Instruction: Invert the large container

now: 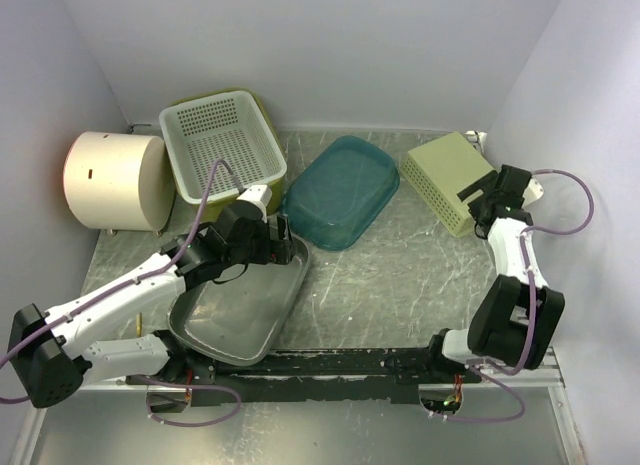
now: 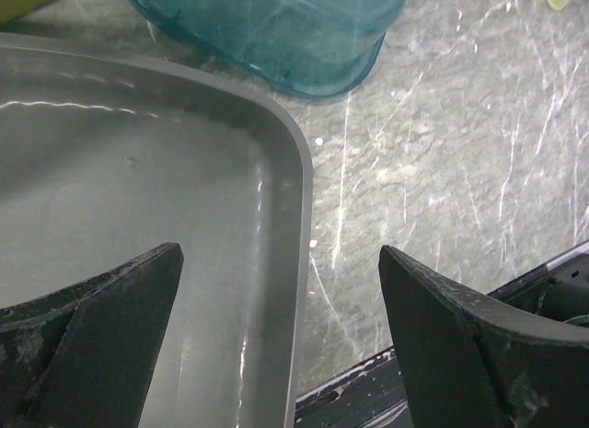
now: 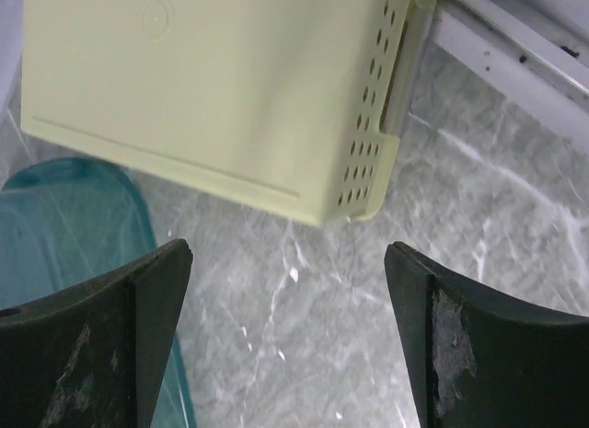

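Observation:
The large grey container (image 1: 240,305) stands open side up at the front left of the table. My left gripper (image 1: 287,237) is open just above its far right corner. In the left wrist view the gripper (image 2: 281,253) straddles the container's right rim (image 2: 302,216), one finger over the grey inside (image 2: 138,170), the other over the table. It holds nothing. My right gripper (image 1: 478,203) is open and empty at the back right, beside a pale yellow basket. In the right wrist view the right gripper (image 3: 290,248) hangs over bare marble.
A teal tub (image 1: 340,190) lies upside down just beyond the grey container. A pale yellow perforated basket (image 1: 450,175) lies upside down at the back right. A white perforated basket in a green tub (image 1: 222,135) and a cream cylinder (image 1: 115,180) stand at the back left. A black rail (image 1: 350,365) runs along the front.

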You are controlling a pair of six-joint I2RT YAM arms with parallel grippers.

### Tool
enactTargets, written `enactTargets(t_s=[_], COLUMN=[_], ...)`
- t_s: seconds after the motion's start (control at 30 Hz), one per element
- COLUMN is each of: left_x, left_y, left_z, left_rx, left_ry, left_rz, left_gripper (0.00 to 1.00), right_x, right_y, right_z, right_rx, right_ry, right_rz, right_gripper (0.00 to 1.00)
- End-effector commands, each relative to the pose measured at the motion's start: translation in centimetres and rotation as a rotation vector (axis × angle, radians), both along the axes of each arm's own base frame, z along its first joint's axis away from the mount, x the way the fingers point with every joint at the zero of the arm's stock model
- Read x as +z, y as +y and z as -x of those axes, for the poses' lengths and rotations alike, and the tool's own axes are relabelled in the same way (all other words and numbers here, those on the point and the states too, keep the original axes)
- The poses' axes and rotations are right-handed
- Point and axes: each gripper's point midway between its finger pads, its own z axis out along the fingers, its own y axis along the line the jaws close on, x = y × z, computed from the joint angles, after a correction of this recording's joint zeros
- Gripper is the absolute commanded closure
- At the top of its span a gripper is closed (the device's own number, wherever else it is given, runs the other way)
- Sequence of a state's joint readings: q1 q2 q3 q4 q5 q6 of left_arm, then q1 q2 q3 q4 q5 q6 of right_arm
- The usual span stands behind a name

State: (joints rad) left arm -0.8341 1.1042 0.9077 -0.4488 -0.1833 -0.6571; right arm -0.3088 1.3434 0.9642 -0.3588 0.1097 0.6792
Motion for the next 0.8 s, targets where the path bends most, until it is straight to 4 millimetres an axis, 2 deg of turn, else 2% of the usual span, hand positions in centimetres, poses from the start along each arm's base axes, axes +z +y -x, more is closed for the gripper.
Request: enactTargets(t_s=[0.0, 0.1, 0.23, 0.37, 0.6, 0.77], left_x=[0.5, 0.2, -0.4, -0.7, -0.5, 0.1], left_y=[-1.5, -1.3, -0.8, -0.6, -1.0, -1.9], left_z=[0.2, 0.3, 0.6, 0.8, 0.4, -0.4], left_rx=[-0.065, -0.051, -0.03, -0.022, -0.033, -0.04], left_ry=[0.005, 0.017, 0.032, 0.041, 0.036, 0.027], left_rz=[0.027, 0.033, 0.039, 0.032, 0.02, 0.026], left_gripper=[0.01, 0.0, 0.01, 0.0, 0.0, 0.0], right_x=[-1.3, -2.1, -3.0, -2.0, 1.9, 1.2], right_y=[-0.9, 1.4, 5.3, 8.8, 13.6, 16.6], right_z=[-2.7, -4.6, -5.8, -6.5, -5.9, -4.9], right_rx=[0.056, 0.18, 0.301, 0.452, 0.669, 0.713], right_ry=[-0.074, -0.153, -0.203, -0.242, -0.323, -0.237], right_rz=[-0.057, -0.143, -0.247, -0.269, -0.234, -0.198], right_gripper=[0.13, 0.12, 0.12, 0.12, 0.12, 0.12])
